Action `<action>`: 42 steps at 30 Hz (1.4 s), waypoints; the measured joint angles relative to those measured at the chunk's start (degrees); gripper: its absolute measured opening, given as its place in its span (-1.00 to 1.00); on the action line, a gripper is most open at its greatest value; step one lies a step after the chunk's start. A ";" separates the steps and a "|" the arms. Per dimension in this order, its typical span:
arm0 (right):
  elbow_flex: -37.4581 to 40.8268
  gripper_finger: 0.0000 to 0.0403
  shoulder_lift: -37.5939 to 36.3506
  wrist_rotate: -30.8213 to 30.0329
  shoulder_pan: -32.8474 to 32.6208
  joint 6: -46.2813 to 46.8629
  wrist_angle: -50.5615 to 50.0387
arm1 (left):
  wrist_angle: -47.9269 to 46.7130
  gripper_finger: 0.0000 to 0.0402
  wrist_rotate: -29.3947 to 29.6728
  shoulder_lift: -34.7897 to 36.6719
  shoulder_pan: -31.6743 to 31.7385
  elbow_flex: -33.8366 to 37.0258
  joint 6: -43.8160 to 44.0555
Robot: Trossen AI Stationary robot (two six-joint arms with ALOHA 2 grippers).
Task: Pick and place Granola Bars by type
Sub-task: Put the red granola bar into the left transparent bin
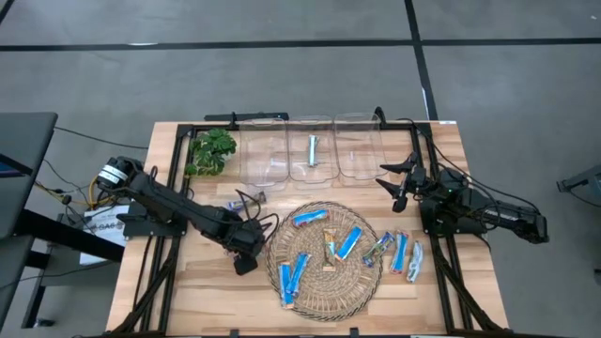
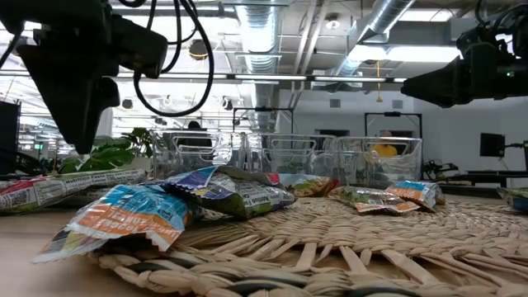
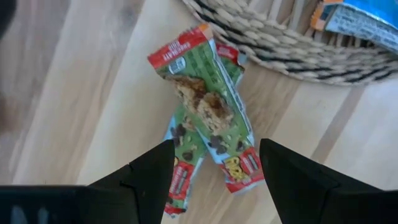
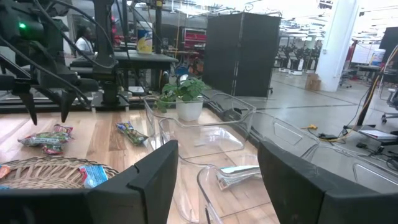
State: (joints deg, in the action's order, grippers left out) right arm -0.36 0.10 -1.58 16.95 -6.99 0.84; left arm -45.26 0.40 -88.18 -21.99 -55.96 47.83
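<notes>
Two red-and-green granola bars (image 3: 205, 112) lie crossed on the bare wood beside the wicker mat (image 1: 324, 272). My left gripper (image 3: 214, 171) hovers open just above them, with a finger on either side of their near ends and touching neither. In the high view it (image 1: 246, 261) hides them. Blue bars (image 1: 349, 242) and multicoloured bars (image 1: 329, 246) lie on the mat. More bars (image 1: 406, 255) lie on the wood to its right. A silver bar (image 1: 313, 148) sits in the middle bin. My right gripper (image 1: 395, 185) waits open in front of the right bin (image 1: 360, 150).
Three clear bins (image 1: 264, 155) stand in a row along the far edge, with a potted plant (image 1: 211, 150) to their left. One loose bar (image 1: 252, 199) lies on the wood in front of the left bin. Bare wood shows at the near left corner.
</notes>
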 joint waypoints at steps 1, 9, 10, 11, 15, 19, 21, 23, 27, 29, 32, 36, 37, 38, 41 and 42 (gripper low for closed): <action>0.00 0.07 0.02 0.00 0.01 0.00 0.00 | -0.04 0.14 0.70 0.00 -0.20 0.00 0.00; 0.00 0.07 0.02 0.00 0.00 -0.02 0.00 | 1.82 0.14 1.29 -1.46 -0.61 0.00 0.02; 0.00 0.07 0.00 0.00 0.00 0.00 0.00 | 2.31 0.14 0.92 -2.27 -0.82 0.02 0.04; 0.00 0.07 0.00 0.00 0.01 -0.01 0.00 | 3.08 0.14 0.37 -3.16 -0.91 0.02 0.02; -0.01 0.07 0.02 0.00 0.01 -0.01 -0.01 | 5.29 0.14 0.47 -6.32 -1.23 0.02 -1.83; 0.00 0.07 0.02 0.02 0.02 -0.01 0.00 | 5.29 0.14 2.61 -7.60 -1.21 0.02 -2.16; 0.00 0.07 0.02 0.02 0.01 -0.01 0.00 | 5.19 0.14 3.45 -7.63 -1.21 0.02 -2.18; 0.00 0.07 0.02 0.02 0.01 0.00 0.00 | 5.39 0.14 4.14 -7.63 -1.23 0.02 -2.25; -0.02 0.07 0.02 0.02 0.00 -0.02 0.00 | 5.31 0.11 4.84 -7.63 -1.23 0.02 -2.65; 0.00 0.07 0.02 0.02 0.02 -0.02 0.00 | 5.34 0.05 4.67 -7.63 -1.23 0.02 -3.02; -0.01 0.07 0.02 0.02 0.00 -0.02 0.00 | 5.34 -0.10 4.59 -7.63 -1.23 0.02 -3.13; 0.00 0.07 0.02 0.02 0.02 0.00 0.00 | 5.34 -0.35 4.57 -7.63 -1.23 0.02 -4.06; 0.00 0.07 0.02 0.02 0.02 -0.02 0.00 | 5.34 -0.41 4.59 -7.63 -1.23 0.02 -4.07; 0.00 0.07 0.02 0.02 0.00 -0.02 0.00 | 5.34 -0.46 4.59 -7.62 -1.23 0.02 -4.09; 0.00 0.07 0.02 0.02 0.00 -0.02 0.00 | 5.36 -0.60 4.54 -7.58 -1.23 0.02 -4.11; 0.00 0.07 0.02 0.02 0.01 -0.01 0.00 | 5.43 -0.64 4.33 -7.58 -1.23 0.02 -4.11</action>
State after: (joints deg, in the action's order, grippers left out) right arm -0.36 0.12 -1.56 16.96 -6.99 0.84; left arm -39.83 4.73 -95.77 -23.22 -55.94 43.72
